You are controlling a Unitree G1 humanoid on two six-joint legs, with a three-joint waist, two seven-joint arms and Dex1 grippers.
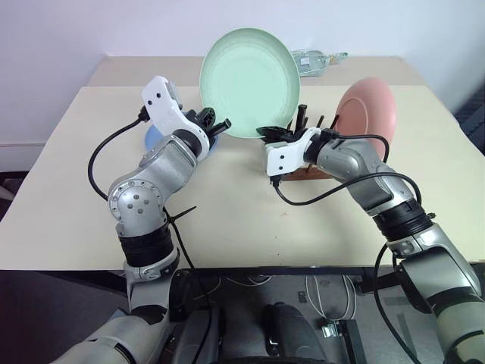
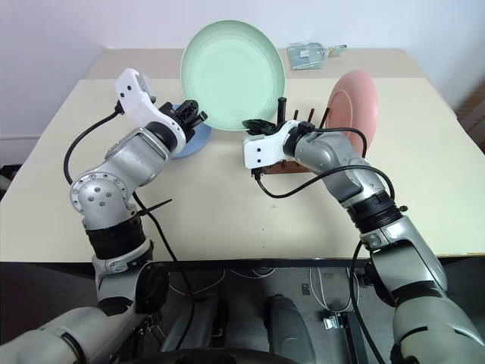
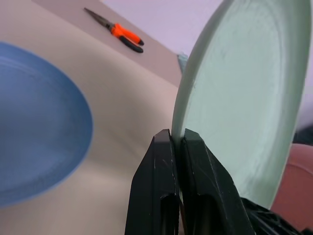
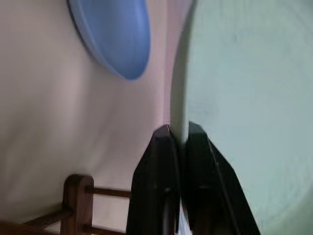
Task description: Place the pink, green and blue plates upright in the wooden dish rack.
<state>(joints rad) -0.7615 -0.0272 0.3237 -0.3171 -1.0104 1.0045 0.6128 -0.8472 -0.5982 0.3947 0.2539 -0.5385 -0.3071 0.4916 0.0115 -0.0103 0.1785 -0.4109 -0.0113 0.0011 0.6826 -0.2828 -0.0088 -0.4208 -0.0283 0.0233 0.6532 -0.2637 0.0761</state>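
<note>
Your left tool [image 1: 214, 126] and right tool [image 1: 271, 133] are each clamped on the lower rim of the green plate [image 1: 250, 82], which stands upright above the desk [image 1: 227, 220] at upper centre of the head views. Beyond the left tool, the blue plate [image 2: 189, 139] lies flat on the desk. At upper right, the pink plate [image 1: 367, 114] stands upright in the wooden dish rack [image 2: 292, 163]; farther back, you have orange-handled pliers [image 3: 117, 32] on the desk.

Both end effectors [image 3: 178, 139] [image 4: 180, 132] apparently clamped shut
</note>
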